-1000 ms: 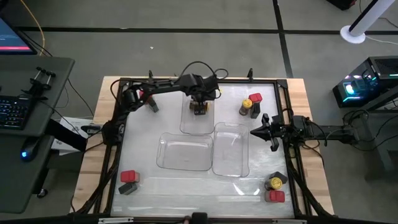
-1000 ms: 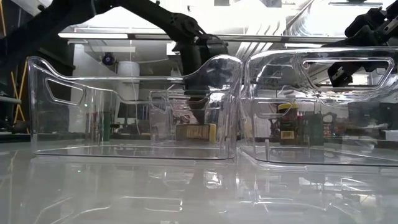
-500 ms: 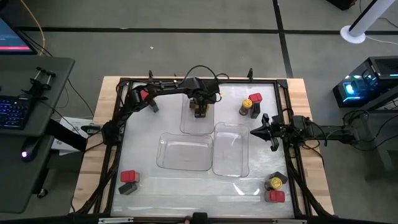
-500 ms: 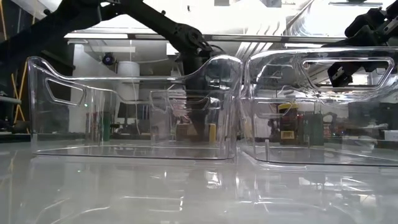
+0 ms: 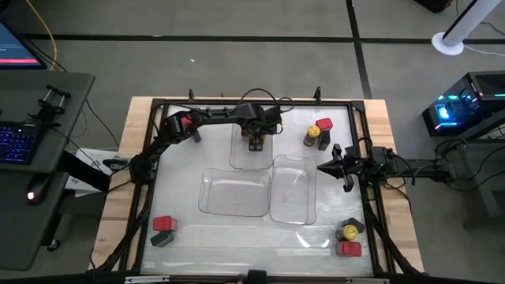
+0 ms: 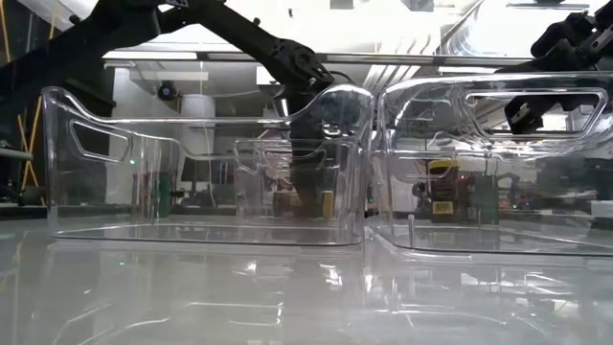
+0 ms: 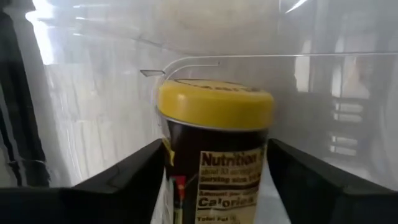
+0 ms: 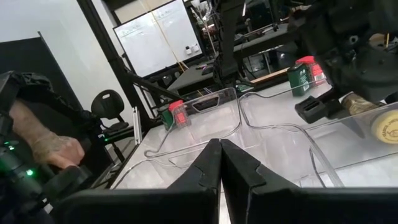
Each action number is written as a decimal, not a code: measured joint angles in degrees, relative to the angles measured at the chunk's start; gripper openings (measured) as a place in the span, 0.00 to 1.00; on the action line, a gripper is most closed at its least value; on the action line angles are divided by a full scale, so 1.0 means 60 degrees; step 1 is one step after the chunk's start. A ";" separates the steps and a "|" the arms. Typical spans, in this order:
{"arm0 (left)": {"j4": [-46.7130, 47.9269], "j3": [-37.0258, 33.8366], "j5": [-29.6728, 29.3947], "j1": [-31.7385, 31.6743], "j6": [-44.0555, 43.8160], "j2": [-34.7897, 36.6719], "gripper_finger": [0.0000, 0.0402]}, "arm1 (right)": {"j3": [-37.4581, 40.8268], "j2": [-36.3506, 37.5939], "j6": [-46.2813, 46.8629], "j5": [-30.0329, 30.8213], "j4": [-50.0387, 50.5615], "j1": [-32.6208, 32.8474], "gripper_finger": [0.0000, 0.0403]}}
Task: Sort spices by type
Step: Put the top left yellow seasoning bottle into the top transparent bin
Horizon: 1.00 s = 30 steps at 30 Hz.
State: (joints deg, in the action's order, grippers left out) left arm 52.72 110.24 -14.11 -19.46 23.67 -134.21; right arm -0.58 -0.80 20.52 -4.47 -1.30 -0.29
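Observation:
My left gripper (image 5: 255,136) reaches down into the far clear tray (image 5: 237,158) and is closing on a yellow-lidded spice jar (image 7: 214,109) with a dark label. My right gripper (image 5: 322,166) waits shut at the table's right side, above the right-hand near tray (image 5: 293,207). Other spices stand on the table. A yellow-lidded jar and a red-topped one (image 5: 316,132) are at the far right. A red one (image 5: 185,121) is at the far left, and another red one (image 5: 164,227) at the near left. A yellow and a red one (image 5: 348,237) are at the near right. My left gripper is closing on the jar's body just below the lid (image 7: 177,180), one finger (image 7: 134,177) on each side. The fingers come from above, inside the far tray. The gripper hides whether the jar rests on the tray floor.
Three clear trays fill the middle: one far and two near, side by side (image 5: 233,193). A black frame (image 5: 150,170) runs around the white table. The right arm lies along the right edge. A person's hand (image 8: 43,146) shows beyond the table.
My left gripper has moved a little toward the table's near edge and lower inside the far tray, and is now closing on the jar. In the low view the gripper now hides the jar's middle.

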 joint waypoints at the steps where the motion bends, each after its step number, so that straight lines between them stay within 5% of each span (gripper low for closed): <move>1: -0.0003 0.0000 -0.0009 0.0016 -0.0005 0.0000 0.58 | 0.0000 0.0000 0.0001 0.0000 0.0000 0.0001 0.00; 6: -0.0010 -0.0004 -0.0251 0.0129 -0.0075 0.0000 0.35 | 0.0000 0.0000 -0.0001 0.0000 0.0000 0.0002 0.00; 18: 0.0194 -0.0011 0.0338 0.0005 -0.0773 0.1388 0.34 | 0.0000 0.0000 0.0002 0.0000 -0.0003 -0.0001 0.00; 22: -0.0056 -0.0082 0.1536 -0.0335 -0.1954 0.2357 0.34 | 0.0001 0.0000 0.0000 0.0000 0.0000 0.0002 0.00; 26: -0.2032 -0.1330 0.2523 -0.0727 -0.3237 0.3561 0.34 | 0.0000 0.0000 0.0000 0.0000 -0.0004 -0.0001 0.00; 30: -0.5179 -0.3994 0.3059 -0.0890 -0.4226 0.5094 0.34 | 0.0000 0.0000 0.0002 0.0000 0.0000 -0.0001 0.00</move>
State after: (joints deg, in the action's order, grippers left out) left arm 21.65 86.27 4.25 -24.80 -1.69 -103.65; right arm -0.58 -0.80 20.53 -4.47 -1.30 -0.29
